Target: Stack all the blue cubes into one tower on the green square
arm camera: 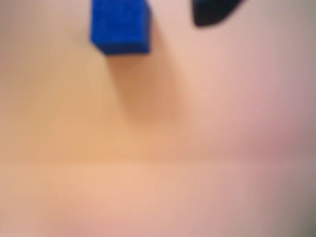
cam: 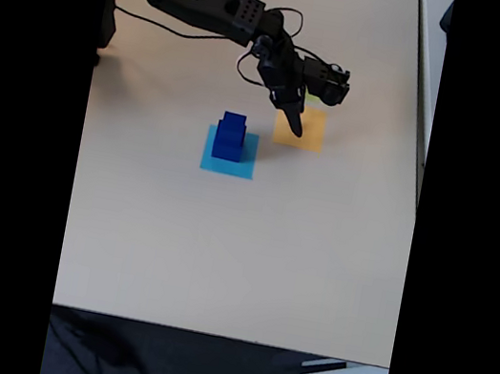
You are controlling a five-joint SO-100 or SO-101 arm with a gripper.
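A stepped tower of dark blue cubes (cam: pixel 230 135) stands on the light blue square (cam: pixel 228 164). My gripper (cam: pixel 293 127) hangs over the orange square (cam: pixel 310 132), pointing down at it. In the blurred wrist view a single small blue cube (arm camera: pixel 120 27) sits at the top over the orange paper and casts a shadow on it. One black fingertip (arm camera: pixel 212 12) stands to its right with a clear gap between them, so nothing is gripped. Behind the gripper only a sliver of the green square (cam: pixel 314 93) shows.
The arm (cam: pixel 214 8) reaches in from its base at the table's back left. A cable hangs along it. The pale table (cam: pixel 218 259) stretches forward to its front edge, and its right edge lies near another white surface (cam: pixel 430 44).
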